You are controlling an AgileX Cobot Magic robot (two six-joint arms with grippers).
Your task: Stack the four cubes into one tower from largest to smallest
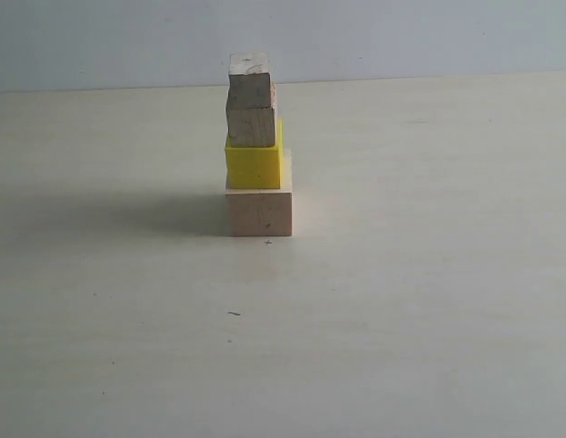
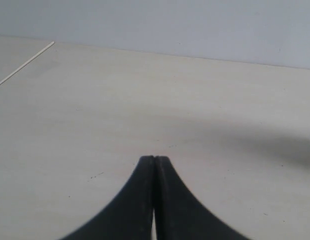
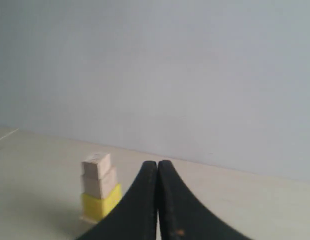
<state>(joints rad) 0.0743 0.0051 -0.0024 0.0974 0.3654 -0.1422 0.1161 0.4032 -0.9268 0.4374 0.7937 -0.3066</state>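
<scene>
A: What carries everything here?

B: A pale cream surface (image 1: 429,301) with a faint grain, matte and evenly lit.

A: And directly on it?

B: The large pale wood cube (image 1: 259,212), flat on its base near the middle. Its soft shadow (image 1: 164,212) falls to the left in the exterior view. A small dark speck (image 1: 234,313) lies nearer the camera, apart from the cube.

I read the large cube (image 1: 259,212), medium cube (image 1: 252,123) and small cube (image 1: 249,75) as bare matt wood. The yellow cube (image 1: 254,165) looks smooth, like plastic. The table (image 1: 429,274) is matt.
</scene>
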